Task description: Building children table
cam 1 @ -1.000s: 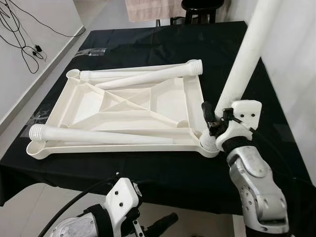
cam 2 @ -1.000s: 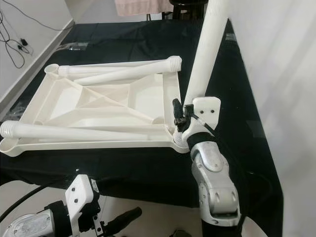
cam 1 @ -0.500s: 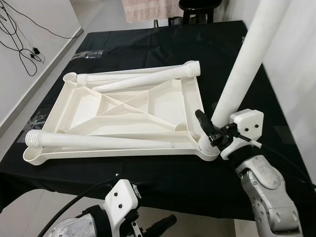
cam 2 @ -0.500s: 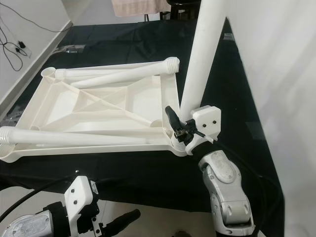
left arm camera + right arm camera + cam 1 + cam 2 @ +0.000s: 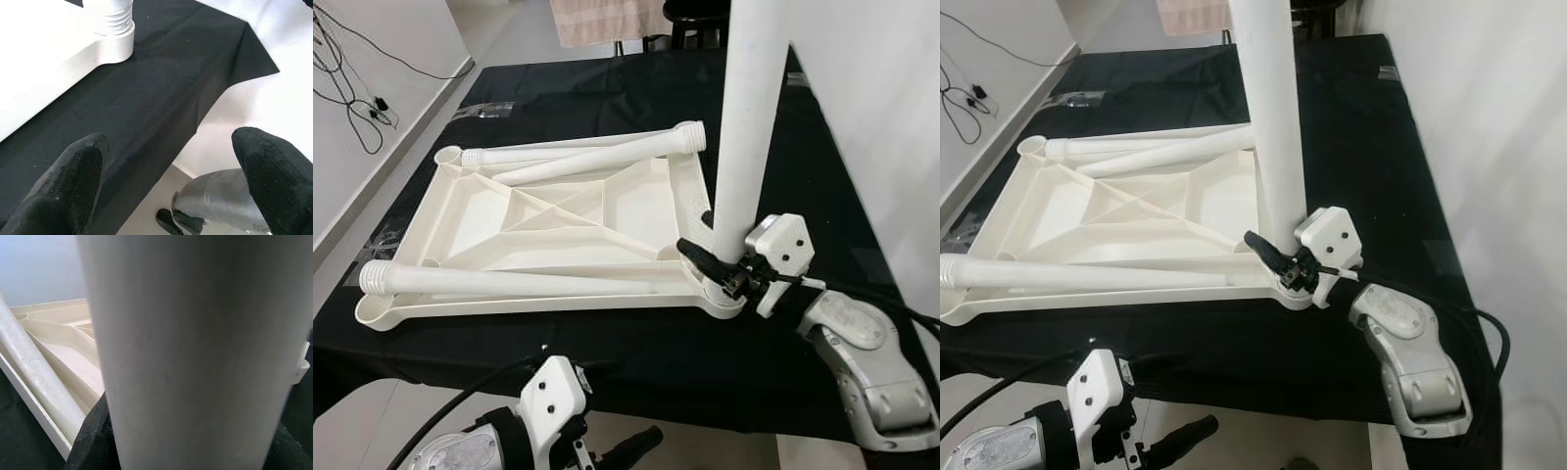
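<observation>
A white plastic tabletop (image 5: 558,211) lies upside down on the black-covered table (image 5: 636,343). Three loose white legs (image 5: 519,282) rest across it, one along the near side and two at the far side. A fourth white leg (image 5: 749,108) stands nearly upright in the tabletop's near right corner socket (image 5: 722,294). My right gripper (image 5: 729,264) is shut on this leg just above the socket; in the right wrist view the leg (image 5: 195,347) is very close. My left gripper (image 5: 171,161) hangs open below the table's near edge.
Black cables (image 5: 352,88) hang down the left wall. A dark stool (image 5: 690,15) and a hanging cloth (image 5: 607,18) stand beyond the table's far edge. A white wall runs close along the table's right side.
The leg held by my right gripper has swung from leaning right to nearly upright over the corner socket. My right arm has dropped lower and moved out to the right.
</observation>
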`<state>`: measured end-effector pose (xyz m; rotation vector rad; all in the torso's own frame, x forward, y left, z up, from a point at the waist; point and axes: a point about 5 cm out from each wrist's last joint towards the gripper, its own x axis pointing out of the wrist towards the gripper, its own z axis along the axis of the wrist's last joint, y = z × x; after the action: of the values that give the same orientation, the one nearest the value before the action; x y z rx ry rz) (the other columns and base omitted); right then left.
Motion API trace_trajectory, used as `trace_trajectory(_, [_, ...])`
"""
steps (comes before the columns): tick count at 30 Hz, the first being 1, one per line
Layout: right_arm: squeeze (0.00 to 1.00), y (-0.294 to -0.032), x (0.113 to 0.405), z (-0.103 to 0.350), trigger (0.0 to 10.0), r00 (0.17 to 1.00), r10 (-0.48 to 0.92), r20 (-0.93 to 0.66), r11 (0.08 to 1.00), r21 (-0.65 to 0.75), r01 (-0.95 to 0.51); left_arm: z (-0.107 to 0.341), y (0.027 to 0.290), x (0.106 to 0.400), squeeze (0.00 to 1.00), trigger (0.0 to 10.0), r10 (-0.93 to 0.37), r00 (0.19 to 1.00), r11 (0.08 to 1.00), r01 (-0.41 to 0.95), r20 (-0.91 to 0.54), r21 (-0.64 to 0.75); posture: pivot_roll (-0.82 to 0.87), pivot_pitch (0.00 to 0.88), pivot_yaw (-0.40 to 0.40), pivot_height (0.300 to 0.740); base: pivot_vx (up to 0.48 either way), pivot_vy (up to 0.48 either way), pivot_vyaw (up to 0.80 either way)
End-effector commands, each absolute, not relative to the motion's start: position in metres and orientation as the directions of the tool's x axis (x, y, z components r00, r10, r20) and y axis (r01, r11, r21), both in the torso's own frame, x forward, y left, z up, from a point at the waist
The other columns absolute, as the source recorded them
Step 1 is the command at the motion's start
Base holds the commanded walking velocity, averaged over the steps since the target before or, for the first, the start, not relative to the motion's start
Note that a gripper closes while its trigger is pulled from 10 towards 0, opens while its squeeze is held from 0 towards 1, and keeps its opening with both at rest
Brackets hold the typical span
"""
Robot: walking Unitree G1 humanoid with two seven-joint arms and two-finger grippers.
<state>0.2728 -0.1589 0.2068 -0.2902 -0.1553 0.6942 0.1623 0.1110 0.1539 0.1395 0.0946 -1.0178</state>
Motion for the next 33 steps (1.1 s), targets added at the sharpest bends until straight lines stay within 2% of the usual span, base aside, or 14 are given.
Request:
trace_trajectory(1, [0.0, -0.147, 0.276, 0.169, 10.0, 0.728, 0.675, -0.117, 0.715, -0.139, -0.685, 0.152, 0.115, 0.16, 0.0, 10.0, -0.833, 0.526, 0.52, 0.85, -0.172, 0.078, 0.04, 0.192, 0.094, 0.74, 0.0, 0.0, 0.0])
trace_trajectory(2, [0.0, -0.149, 0.282, 0.167, 10.0, 0.778, 0.614, -0.133, 0.773, -0.099, -0.627, 0.152, 0.115, 0.16, 0.0, 10.0, -0.832, 0.527, 0.521, 0.85, -0.173, 0.079, 0.04, 0.192, 0.092, 0.74, 0.0, 0.0, 0.0])
trace_trajectory(8, [0.0, -0.149, 0.282, 0.167, 10.0, 0.778, 0.614, -0.133, 0.773, -0.099, -0.627, 0.152, 0.115, 0.16, 0.0, 10.0, -0.832, 0.527, 0.521, 0.85, -0.173, 0.079, 0.04, 0.192, 0.092, 0.74, 0.0, 0.0, 0.0])
trace_trajectory(9, [0.0, -0.151, 0.286, 0.164, 10.0, 0.808, 0.571, -0.148, 0.808, -0.074, -0.584, 0.152, 0.115, 0.16, 0.0, 10.0, -0.832, 0.528, 0.522, 0.849, -0.173, 0.08, 0.04, 0.193, 0.092, 0.74, 0.0, 0.0, 0.0])
trace_trajectory(11, [0.0, -0.151, 0.286, 0.164, 10.0, 0.808, 0.571, -0.148, 0.808, -0.074, -0.584, 0.152, 0.115, 0.16, 0.0, 10.0, -0.832, 0.528, 0.522, 0.849, -0.173, 0.08, 0.04, 0.193, 0.092, 0.74, 0.0, 0.0, 0.0])
trace_trajectory(12, [0.0, -0.158, 0.279, 0.155, 10.0, 0.919, 0.357, -0.165, 0.932, -0.004, -0.363, 0.152, 0.115, 0.16, 0.0, 10.0, -0.831, 0.529, 0.523, 0.848, -0.173, 0.081, 0.03, 0.198, 0.089, 0.74, 0.0, 0.0, 0.0])
trace_trajectory(14, [0.0, -0.158, 0.279, 0.155, 10.0, 0.919, 0.357, -0.165, 0.932, -0.004, -0.363, 0.152, 0.115, 0.16, 0.0, 10.0, -0.831, 0.529, 0.523, 0.848, -0.173, 0.081, 0.03, 0.198, 0.089, 0.74, 0.0, 0.0, 0.0])
trace_trajectory(15, [0.0, -0.165, 0.268, 0.147, 10.0, 0.966, 0.179, -0.187, 0.984, 0.02, -0.178, 0.153, 0.117, 0.16, 0.0, 10.0, -0.829, 0.532, 0.526, 0.847, -0.172, 0.081, 0.03, 0.199, 0.095, 0.74, 0.0, 0.0, 0.0])
trace_trajectory(16, [0.0, -0.165, 0.268, 0.147, 10.0, 0.966, 0.179, -0.187, 0.984, 0.02, -0.178, 0.153, 0.117, 0.16, 0.0, 10.0, -0.829, 0.532, 0.526, 0.847, -0.172, 0.081, 0.03, 0.199, 0.095, 0.74, 0.0, 0.0, 0.0])
trace_trajectory(18, [0.0, -0.179, 0.25, 0.14, 10.0, 0.979, -0.057, -0.197, 0.998, 0.016, 0.061, 0.159, 0.124, 0.169, 0.0, 10.0, -0.815, 0.559, 0.55, 0.829, -0.154, 0.098, 0.03, 0.193, 0.105, 0.74, 0.0, 0.0, 0.0])
trace_trajectory(23, [0.0, -0.182, 0.248, 0.139, 10.0, 0.979, -0.08, -0.186, 0.996, 0.021, 0.085, 0.167, 0.13, 0.178, 0.0, 10.0, -0.8, 0.585, 0.571, 0.81, -0.132, 0.133, 0.03, 0.188, 0.108, 0.74, 0.0, 0.0, 0.0])
trace_trajectory(27, [0.0, -0.174, 0.249, 0.141, 10.0, 0.983, -0.068, -0.172, 0.997, 0.027, 0.073, 0.183, 0.134, 0.191, 0.0, 10.0, -0.786, 0.613, 0.591, 0.784, -0.083, 0.189, 0.03, 0.182, 0.115, 0.74, 0.0, 0.0, 0.0])
trace_trajectory(33, [0.0, -0.171, 0.249, 0.143, 10.0, 0.986, -0.052, -0.157, 0.998, 0.02, 0.055, 0.191, 0.134, 0.195, 0.0, 10.0, -0.786, 0.615, 0.594, 0.778, -0.058, 0.203, 0.03, 0.179, 0.118, 0.74, 0.0, 0.0, 0.0])
